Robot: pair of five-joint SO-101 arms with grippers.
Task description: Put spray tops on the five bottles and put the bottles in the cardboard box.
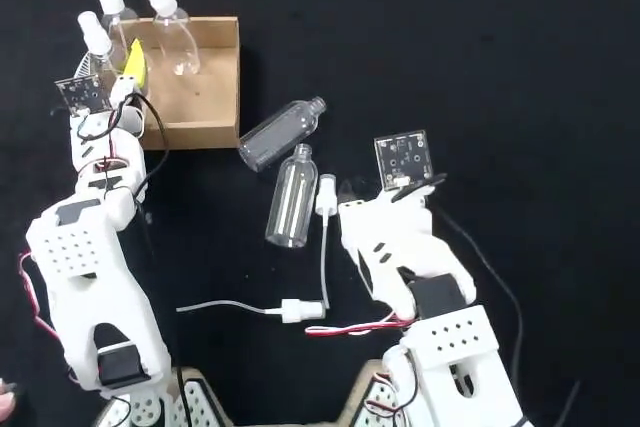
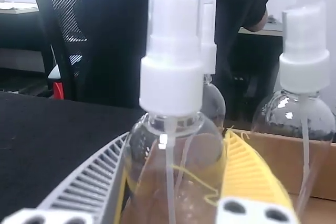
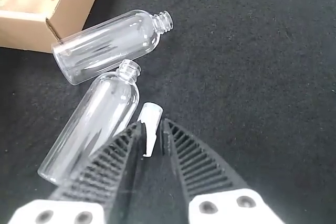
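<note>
In the left wrist view a clear bottle [image 2: 173,150] with a white spray top [image 2: 171,77] stands upright in my left gripper [image 2: 176,137], which is closing on it. From above, this bottle [image 1: 95,39] and gripper [image 1: 125,77] are at the left side of the cardboard box [image 1: 200,132]. Two more topped bottles [image 1: 170,32] stand in the box. Two bottles without tops [image 1: 282,133] [image 1: 291,197] lie on the black table. My right gripper [image 3: 152,125] is shut and empty near a loose spray top [image 3: 149,124] just beside the nearer bottle [image 3: 94,124].
A second loose spray top [image 1: 300,309] lies near the front of the table, its thin tube trailing left. A red and white cable [image 1: 350,327] runs beside it. The cardboard box corner [image 3: 31,30] lies close to the farther open bottle [image 3: 107,43].
</note>
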